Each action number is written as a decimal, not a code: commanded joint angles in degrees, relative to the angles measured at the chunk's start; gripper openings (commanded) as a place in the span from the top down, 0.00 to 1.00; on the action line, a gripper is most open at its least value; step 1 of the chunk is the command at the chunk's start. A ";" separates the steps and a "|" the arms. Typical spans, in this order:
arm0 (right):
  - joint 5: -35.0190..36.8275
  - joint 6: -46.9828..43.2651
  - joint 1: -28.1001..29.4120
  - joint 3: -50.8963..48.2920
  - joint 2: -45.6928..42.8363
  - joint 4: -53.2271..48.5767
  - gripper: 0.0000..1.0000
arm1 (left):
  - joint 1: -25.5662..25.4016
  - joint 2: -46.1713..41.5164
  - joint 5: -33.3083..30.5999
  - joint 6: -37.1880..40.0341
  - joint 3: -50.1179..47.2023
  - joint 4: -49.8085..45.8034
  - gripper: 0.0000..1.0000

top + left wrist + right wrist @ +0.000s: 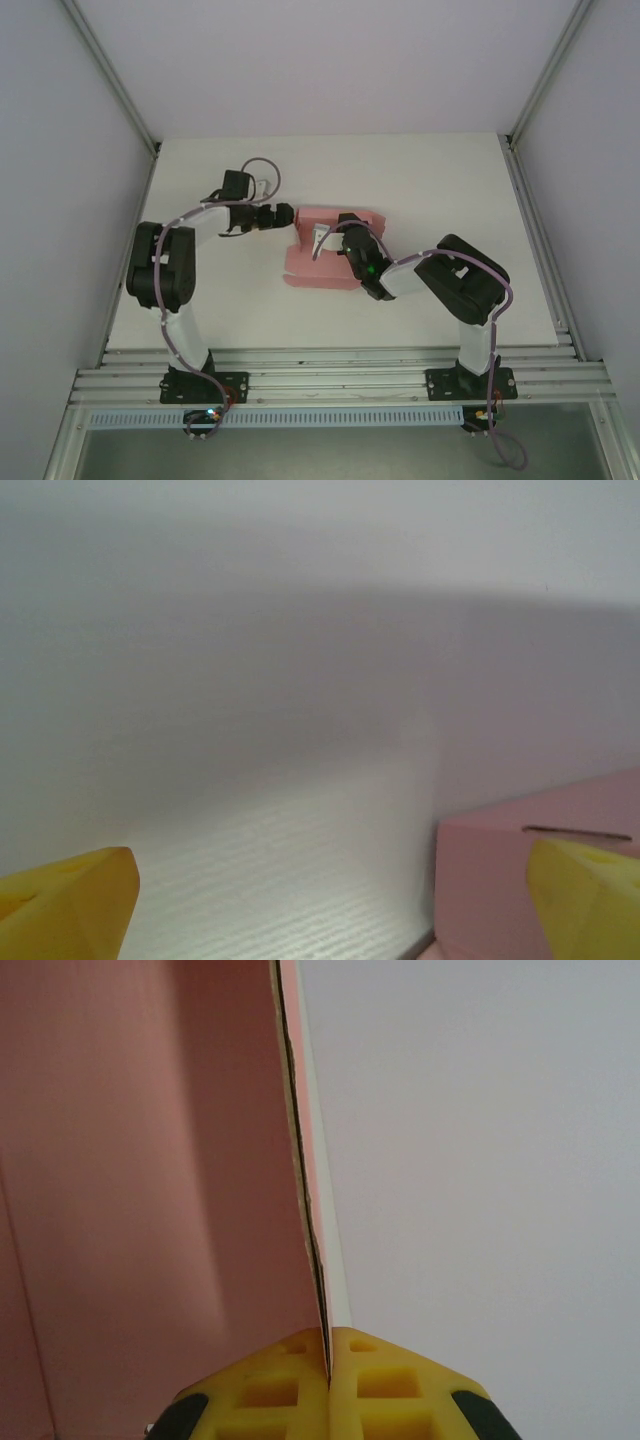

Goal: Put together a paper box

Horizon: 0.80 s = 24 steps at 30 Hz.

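The right claw is clamped on the box. Its yellow fingers are pressed together on the edge of a thin pink panel that runs straight ahead from between them. The panel's broad pink face lies to the left of that claw, and a plain pale surface lies to its right.

From above, the box lies at the middle of the white worktop. It is partly folded, and pink shows ahead of the right claw and on both sides of it.

The left claw stands wide apart and holds nothing. It is just beside the box's far-left corner. In its wrist view, a pink corner of the box stands just inside the claw's right fingertip. Whether the two touch cannot be told. Bare worktop lies between the fingertips.
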 commanded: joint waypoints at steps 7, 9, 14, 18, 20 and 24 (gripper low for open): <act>-0.57 2.91 -0.17 -0.06 -0.17 -2.94 1.00 | -3.78 -4.16 1.09 0.39 -1.82 0.29 0.00; -0.49 2.94 -0.15 -0.30 -0.59 -2.94 1.00 | -3.87 -4.45 1.06 -0.33 -2.02 0.74 0.00; -0.65 3.74 -0.01 -0.63 -1.64 -2.85 1.00 | -3.87 -6.17 1.52 -2.51 -3.48 2.10 0.00; -0.99 4.11 0.29 -0.83 -2.09 -3.00 1.00 | -3.87 -7.04 2.13 -3.14 -4.68 2.73 0.00; -0.90 4.12 0.39 -0.93 -2.18 -3.04 1.00 | -3.85 -7.42 1.51 -3.78 -5.29 3.38 0.00; -0.68 4.97 0.52 -0.85 -2.10 -3.60 1.00 | -3.78 -7.44 3.25 -4.86 -6.54 4.95 0.00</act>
